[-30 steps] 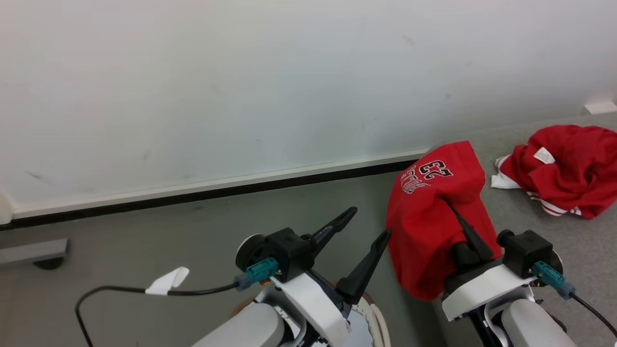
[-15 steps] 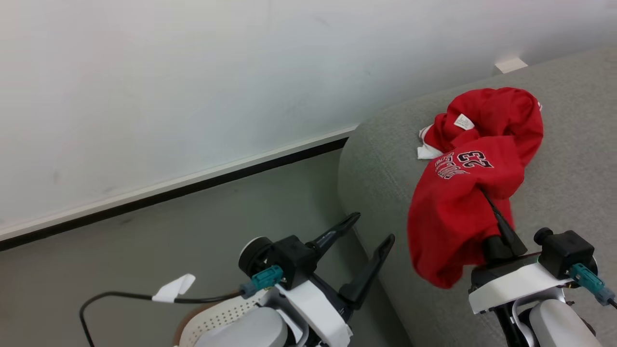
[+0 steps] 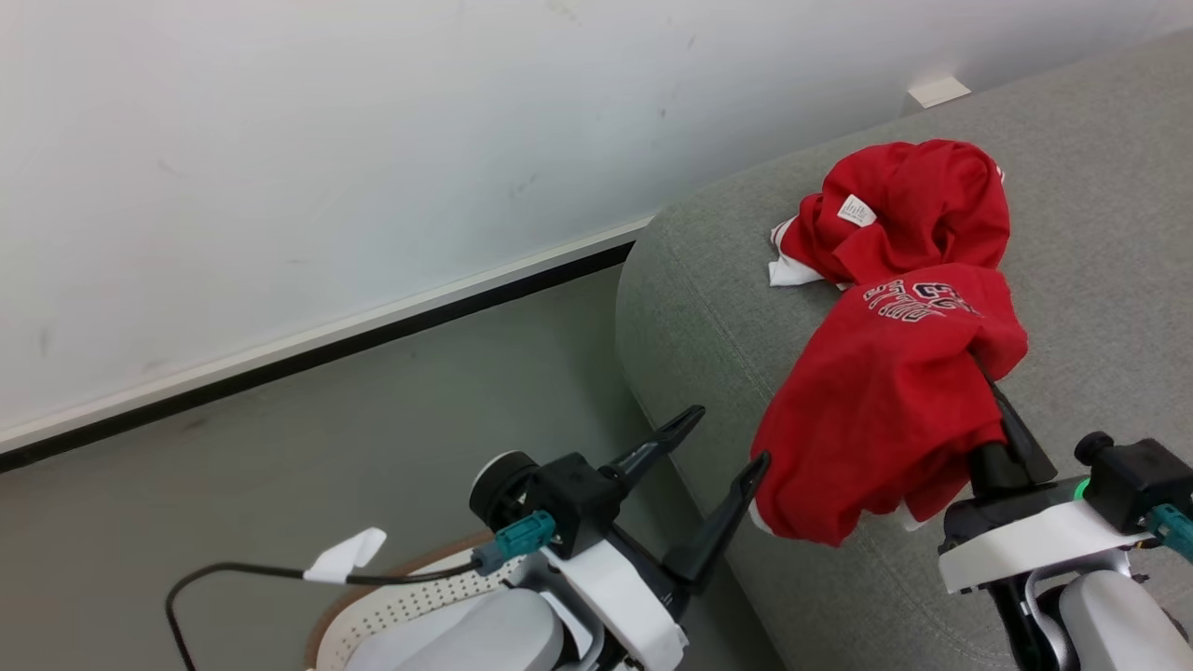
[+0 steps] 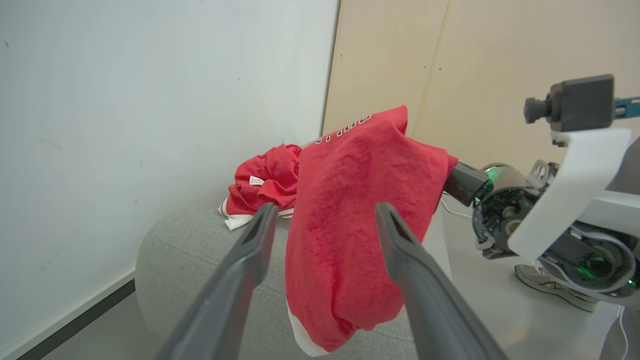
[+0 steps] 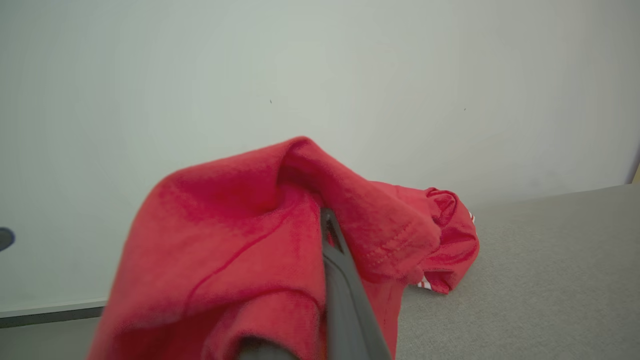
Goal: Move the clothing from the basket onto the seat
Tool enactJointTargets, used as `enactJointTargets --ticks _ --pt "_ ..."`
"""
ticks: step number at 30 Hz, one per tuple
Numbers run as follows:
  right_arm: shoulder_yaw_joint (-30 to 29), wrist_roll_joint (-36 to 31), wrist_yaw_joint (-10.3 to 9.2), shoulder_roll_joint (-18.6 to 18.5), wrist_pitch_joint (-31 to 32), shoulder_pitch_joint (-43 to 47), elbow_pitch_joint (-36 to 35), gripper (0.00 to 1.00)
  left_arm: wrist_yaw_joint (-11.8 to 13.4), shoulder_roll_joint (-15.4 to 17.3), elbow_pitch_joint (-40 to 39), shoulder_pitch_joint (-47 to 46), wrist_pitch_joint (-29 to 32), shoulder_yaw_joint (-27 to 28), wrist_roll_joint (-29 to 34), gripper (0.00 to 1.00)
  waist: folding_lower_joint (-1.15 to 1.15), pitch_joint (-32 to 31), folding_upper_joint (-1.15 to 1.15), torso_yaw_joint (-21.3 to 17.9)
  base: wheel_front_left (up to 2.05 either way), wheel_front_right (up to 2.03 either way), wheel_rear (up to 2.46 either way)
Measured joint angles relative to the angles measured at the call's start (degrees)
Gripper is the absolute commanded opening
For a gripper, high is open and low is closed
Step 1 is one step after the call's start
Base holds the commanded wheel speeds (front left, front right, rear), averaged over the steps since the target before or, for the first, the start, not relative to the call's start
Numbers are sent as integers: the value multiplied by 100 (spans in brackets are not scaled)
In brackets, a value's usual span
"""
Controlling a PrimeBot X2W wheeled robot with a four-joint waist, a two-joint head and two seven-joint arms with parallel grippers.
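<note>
R gripper clamped on red shirt over sofa — L gripper wide, empty; hem prob. touching it.

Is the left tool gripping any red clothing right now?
No, the left tool stands open with nothing between its fingers; the red shirt hangs from the right tool.

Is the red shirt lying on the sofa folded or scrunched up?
Scrunched up. The red shirt sits in a lumpy heap on the sofa.
</note>
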Motion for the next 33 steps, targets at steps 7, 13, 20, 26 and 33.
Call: enactJointTargets --ticks 7,13,20,26,33 --pt "-288 40 0 -336 0 -361 -25 0 -116 -23 38 -7 -2 93 111 100 0 181 0 153 0 0 0" --pt "-619 100 0 -856 0 -958 300 0 -185 11 56 -152 -2 104 190 100 0 497 0 312 0 0 0" --pt "-914 162 0 -1499 21 -1836 979 0 -232 176 12 -366 105 84 266 100 0 1028 0 509 0 0 0" --pt "-1151 174 2 -2012 98 -2504 1798 0 -242 291 -105 -610 211 98 360 100 1 1554 0 692 0 0 0" --pt "-1022 59 3 -2435 455 -3155 2764 0 -264 375 -172 -861 263 141 407 100 1 2123 0 942 0 0 0"
